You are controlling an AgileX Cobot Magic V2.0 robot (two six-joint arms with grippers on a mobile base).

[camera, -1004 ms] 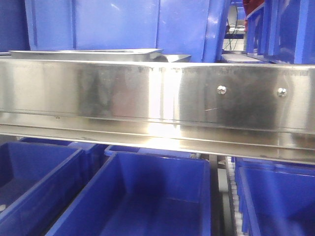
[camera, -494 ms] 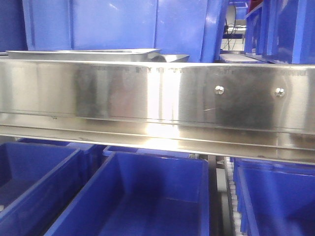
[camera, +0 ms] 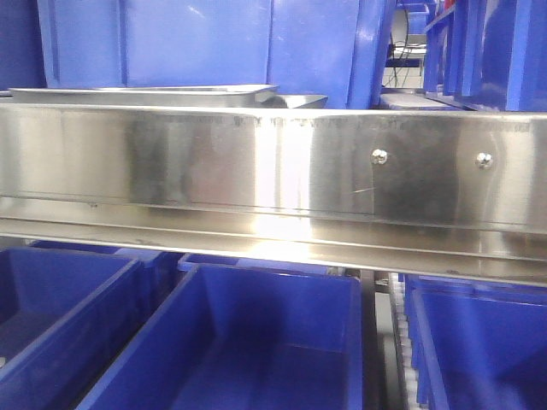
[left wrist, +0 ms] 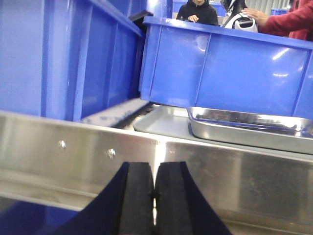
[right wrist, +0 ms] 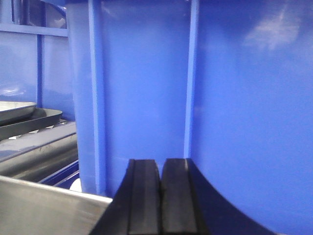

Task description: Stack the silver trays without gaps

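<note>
A long steel rail (camera: 273, 166) with two screws (camera: 379, 156) runs across the front view, and just behind its top edge lie the silver trays: one tray (camera: 145, 92) sits raised on the left with its rim showing, and a second tray (camera: 295, 101) pokes out low at its right end. From the left wrist the same pair is clearer: the upper tray (left wrist: 249, 128), shiny and rounded at the corner, rests over the flatter, duller lower tray (left wrist: 164, 122), shifted to the right so the lower one's left part stays bare (whether it sits fully down inside cannot be told). Both lie between a blue bin (left wrist: 225, 73) behind and the rail (left wrist: 78, 156) in front, with a tall blue wall (left wrist: 73, 54) at the left. The left claw (left wrist: 154, 196) hangs on the near side of the rail, its black pads pressed together on nothing. The right claw (right wrist: 160, 196) is likewise closed and empty, facing a blue bin wall (right wrist: 195, 88) close up; the trays (right wrist: 24, 115) show at the far left edge of that view, well apart from it. Open blue bins (camera: 248, 342) stand below the rail.
</note>
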